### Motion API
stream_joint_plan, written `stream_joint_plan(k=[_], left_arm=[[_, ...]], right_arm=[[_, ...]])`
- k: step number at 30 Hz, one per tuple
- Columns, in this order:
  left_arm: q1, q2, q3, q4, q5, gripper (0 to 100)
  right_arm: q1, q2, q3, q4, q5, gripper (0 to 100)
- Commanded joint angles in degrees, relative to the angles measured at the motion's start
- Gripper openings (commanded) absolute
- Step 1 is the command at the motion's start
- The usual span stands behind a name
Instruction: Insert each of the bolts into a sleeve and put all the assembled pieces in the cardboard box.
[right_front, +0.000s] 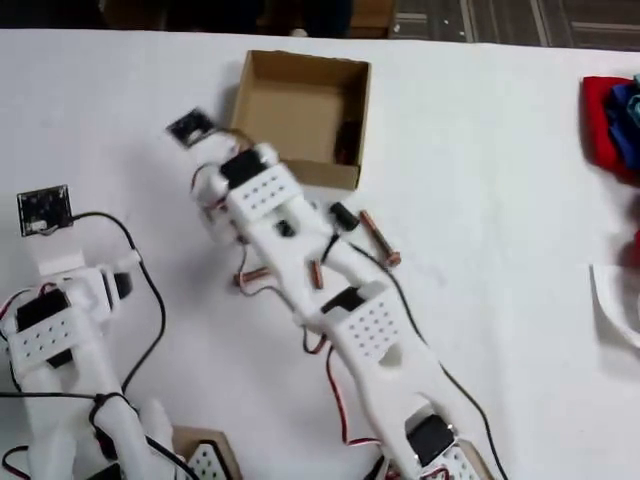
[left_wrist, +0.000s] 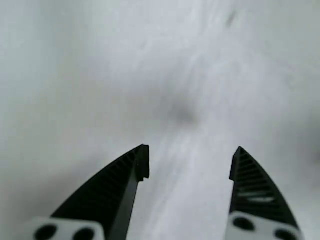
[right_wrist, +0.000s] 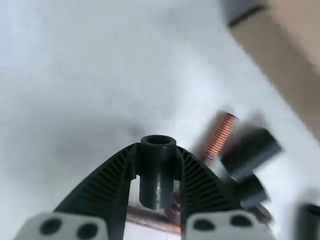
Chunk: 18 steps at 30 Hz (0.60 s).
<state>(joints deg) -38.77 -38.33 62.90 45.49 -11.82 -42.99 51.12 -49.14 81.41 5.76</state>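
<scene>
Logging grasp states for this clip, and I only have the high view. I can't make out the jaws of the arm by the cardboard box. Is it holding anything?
Observer: Yes. The right wrist view shows the right jaws shut on a black sleeve, its open end toward the camera.
Operator: Is a bolt in it?
Observer: I see none in the open end. A copper bolt lies on the table beyond it, beside another sleeve.
Operator: And the other arm?
Observer: The left jaws are open with nothing between them, over bare table.
</scene>
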Motion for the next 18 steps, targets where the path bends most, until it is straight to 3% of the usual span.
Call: stream_joint_plan(k=[1, 7, 12, 18], left_arm=[[0.18, -0.26, -2.24, 0.35, 0.44, 28], [0.18, -0.62, -2.51, 1.58, 0.26, 28], [0.44, -0.62, -3.12, 1.05, 0.35, 28], [0.44, -0.44, -5.32, 1.14, 0.35, 28]], right_arm=[[-2.68, 1.89, -0.62, -2.59, 0.35, 2.3], [-2.77, 5.23, -0.62, -2.07, 0.35, 3.6], [-2.77, 5.14, -0.62, 2.42, 0.35, 17.0], [-2.77, 5.49, -0.62, 2.59, 0.35, 10.4]])
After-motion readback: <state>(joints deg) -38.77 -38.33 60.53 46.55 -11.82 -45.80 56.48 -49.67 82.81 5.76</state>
